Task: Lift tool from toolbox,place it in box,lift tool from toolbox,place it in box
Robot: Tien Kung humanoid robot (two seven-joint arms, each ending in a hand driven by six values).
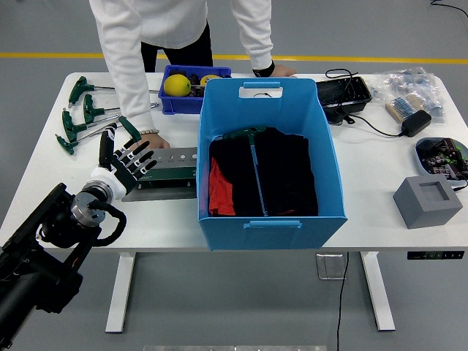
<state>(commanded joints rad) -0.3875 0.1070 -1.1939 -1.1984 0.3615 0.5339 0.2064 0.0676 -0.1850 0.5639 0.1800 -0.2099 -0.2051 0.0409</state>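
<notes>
A green-handled tool [254, 170] lying on dark cloth, blue box [329, 157], left hand [126, 164] released above toolbox [167, 170]

The blue box [270, 157] walls off the toolbox [167, 170] on its right; a person's hand [155, 142] rests at its far edge; bare tabletop [44, 175] lies left.
</notes>
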